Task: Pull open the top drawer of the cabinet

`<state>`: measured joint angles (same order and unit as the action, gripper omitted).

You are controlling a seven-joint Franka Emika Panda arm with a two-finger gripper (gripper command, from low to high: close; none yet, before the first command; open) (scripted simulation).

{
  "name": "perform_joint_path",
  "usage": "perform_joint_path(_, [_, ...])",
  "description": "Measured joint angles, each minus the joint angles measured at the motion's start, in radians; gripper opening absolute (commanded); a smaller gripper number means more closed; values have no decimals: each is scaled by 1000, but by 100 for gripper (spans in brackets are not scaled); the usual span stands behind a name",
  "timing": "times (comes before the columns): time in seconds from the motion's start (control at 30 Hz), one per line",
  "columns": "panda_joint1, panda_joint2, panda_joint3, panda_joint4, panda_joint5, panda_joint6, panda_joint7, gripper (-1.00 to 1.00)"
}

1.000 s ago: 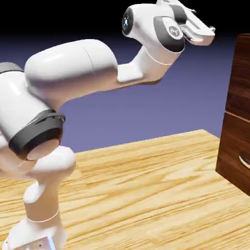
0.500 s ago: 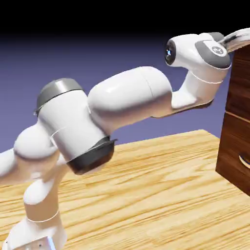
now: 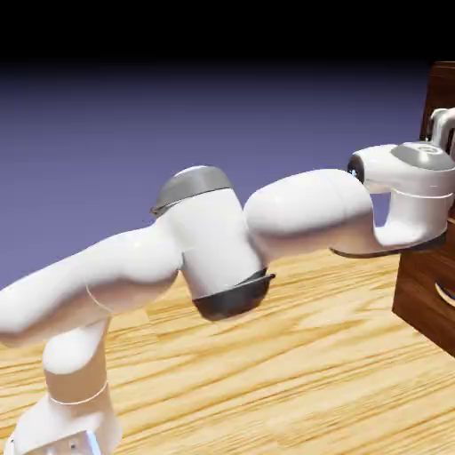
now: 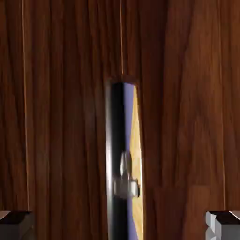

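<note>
The cabinet (image 3: 425, 298) stands at the exterior view's right edge, dark reddish-brown wood grain. Its top drawer (image 3: 443, 89) shows above my wrist. My arm stretches across to it, and the hand (image 3: 441, 123) reaches the drawer front at the picture's edge, where its fingers are cut off. In the hand view the wood of the top drawer (image 4: 187, 117) fills the picture. The drawer's shiny silver bar handle (image 4: 123, 154) runs up the middle, mirroring the room. My gripper (image 4: 119, 226) is open, one fingertip (image 4: 14, 224) on each side of the handle, well apart from it.
The lower drawer's curved silver handle (image 3: 444, 293) shows beneath my forearm. The light wooden tabletop (image 3: 293, 373) spreads below the arm. My elbow (image 3: 213, 240) hangs over the table's middle.
The arm has swung down and to the right, from high above the table to the cabinet's front. The hand dropped from the cabinet's top edge to the top drawer. The jaws stayed open.
</note>
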<state>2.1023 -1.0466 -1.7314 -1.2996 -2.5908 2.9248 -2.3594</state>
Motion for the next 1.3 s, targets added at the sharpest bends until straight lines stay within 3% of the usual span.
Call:
perform_joint_path(0.23, [186, -85, -69, 254, 170, 64, -228, 100])
perform_joint_path(0.27, [203, -92, -76, 277, 186, 70, -248, -100])
perform_joint_path(0.33, [203, -92, -76, 277, 186, 70, -249, -100])
perform_joint_path(0.73, [-120, -34, 109, -158, -32, -69, -24, -100])
perform_joint_path(1.3, [-676, -15, 411, -772, -91, -194, 113, -100])
